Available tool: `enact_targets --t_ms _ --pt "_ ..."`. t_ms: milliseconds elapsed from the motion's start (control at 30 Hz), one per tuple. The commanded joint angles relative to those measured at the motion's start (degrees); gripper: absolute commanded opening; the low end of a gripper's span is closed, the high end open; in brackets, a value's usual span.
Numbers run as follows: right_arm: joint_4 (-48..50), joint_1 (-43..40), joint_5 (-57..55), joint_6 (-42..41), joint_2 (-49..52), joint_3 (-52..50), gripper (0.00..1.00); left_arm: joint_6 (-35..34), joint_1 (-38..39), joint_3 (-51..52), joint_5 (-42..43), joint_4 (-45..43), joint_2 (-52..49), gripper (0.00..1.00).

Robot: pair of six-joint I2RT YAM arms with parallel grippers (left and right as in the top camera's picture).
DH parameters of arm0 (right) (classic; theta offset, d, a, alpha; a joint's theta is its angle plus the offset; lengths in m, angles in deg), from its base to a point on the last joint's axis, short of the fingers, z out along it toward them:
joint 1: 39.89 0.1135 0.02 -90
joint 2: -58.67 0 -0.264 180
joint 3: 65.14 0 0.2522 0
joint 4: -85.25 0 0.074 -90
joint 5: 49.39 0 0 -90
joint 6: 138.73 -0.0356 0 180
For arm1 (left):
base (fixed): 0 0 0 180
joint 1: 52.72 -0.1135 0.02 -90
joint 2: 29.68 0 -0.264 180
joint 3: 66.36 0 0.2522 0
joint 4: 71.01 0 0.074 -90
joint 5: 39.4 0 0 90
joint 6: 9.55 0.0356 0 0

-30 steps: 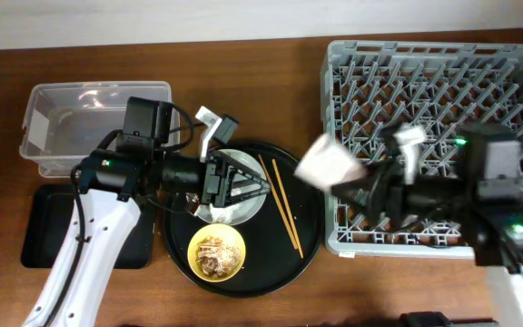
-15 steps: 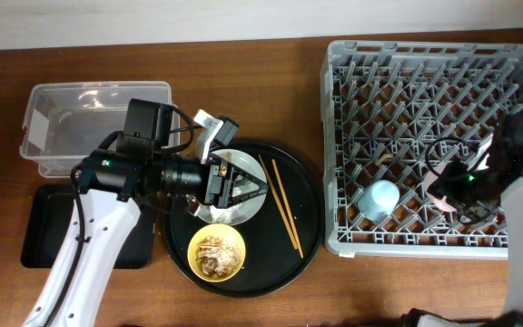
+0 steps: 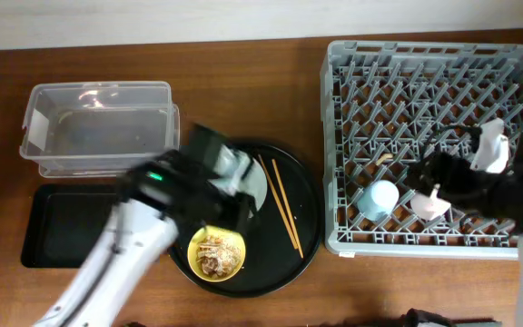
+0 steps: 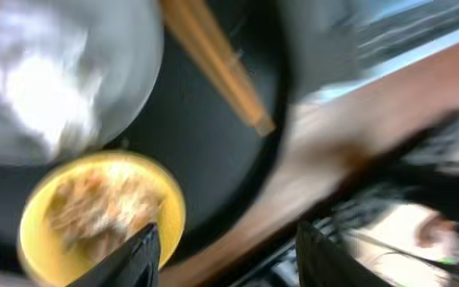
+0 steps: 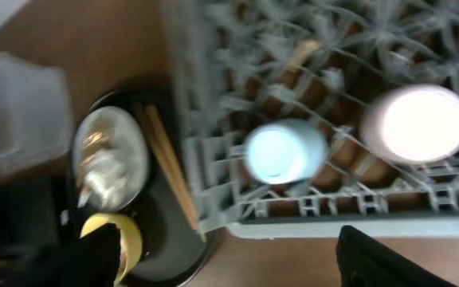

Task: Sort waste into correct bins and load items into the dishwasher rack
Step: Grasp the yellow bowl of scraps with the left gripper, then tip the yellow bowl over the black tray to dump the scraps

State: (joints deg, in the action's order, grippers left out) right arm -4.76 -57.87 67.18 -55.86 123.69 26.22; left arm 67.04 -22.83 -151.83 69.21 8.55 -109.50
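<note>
Two cups down, the rest to go: the blue cup [image 3: 382,198] and pink cup [image 3: 429,205] sit side by side in the front rows of the rack [image 3: 352,240]. My right gripper [image 5: 229,247] hangs above them, jaws spread wide and holding nothing. Left of the rack, on the round tray [image 3: 271,272], the plate [image 5: 110,159] carries a tissue [image 4: 34,88] and what looks like a wrapper [image 5: 94,141]. The yellow bowl [image 3: 218,254] holds scraps, and the chopsticks [image 3: 284,204] lie nearest the rack. My left gripper [image 4: 225,239], open and empty, hovers over the bowl. Farthest from the rack, the clear tub [image 3: 98,127] and shallow black tray [image 3: 62,222] look bare. I judge that sorting is under way.
</note>
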Motion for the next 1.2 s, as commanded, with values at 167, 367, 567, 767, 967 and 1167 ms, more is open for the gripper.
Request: enact_targets --t_ms 167,367,567,767,967,1167 --pt "-0.3 6.1 2.6 1.3 -2.6 0.6 0.88 -22.5 15.8 29.0 -19.7 -20.9 0.1 0.39" --pt "-1.1 6.1 2.6 1.3 -1.4 0.6 0.88 -22.6 15.9 30.0 -19.7 -25.8 0.1 0.23" --pt "-1.1 6.1 2.6 1.4 -1.4 0.6 0.87 -19.3 15.9 30.3 -23.5 -29.6 -1.0 0.24" --pt "-1.2 6.1 2.6 1.4 -1.4 0.6 0.88 -19.3 15.9 28.9 -20.5 -30.1 -4.7 0.00" --pt "-1.1 6.1 2.6 1.4 -1.4 0.6 0.87 -14.7 12.8 11.1 -21.2 -9.4 -1.8 0.00" --pt "-1.1 6.1 2.1 1.4 -1.4 0.6 0.87 -3.6 -9.4 2.9 -10.5 -0.9 -1.4 0.00"
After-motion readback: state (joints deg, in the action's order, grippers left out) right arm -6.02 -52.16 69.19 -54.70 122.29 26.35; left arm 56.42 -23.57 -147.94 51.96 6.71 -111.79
